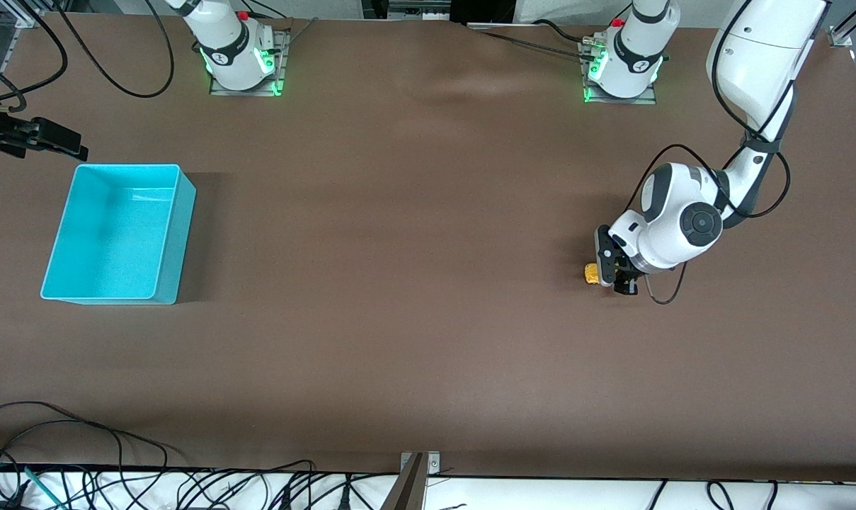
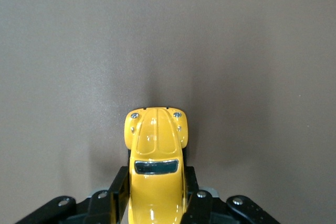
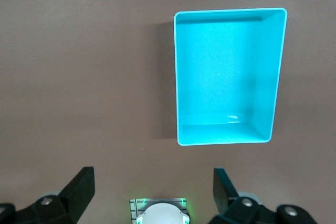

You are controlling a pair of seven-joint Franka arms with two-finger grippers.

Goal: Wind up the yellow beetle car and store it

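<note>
two left fingers (image 2: 119,195) pinching the yellow beetle car (image 2: 155,157) (right fingers (image 3: 80,188) spread)

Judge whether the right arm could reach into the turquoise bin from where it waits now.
Probably yes. The right gripper waits open, up at the right arm's end, and the turquoise bin sits there open-topped with nothing in it or over it.

We see the toy car (image 1: 592,274) on the table (image 1: 413,319) at the left arm's end, clamped between the left hand's (image 1: 615,273) fingers. The bin (image 1: 120,234) sits well apart, at the right arm's end, below the wide-spread right hand (image 3: 152,190).
</note>
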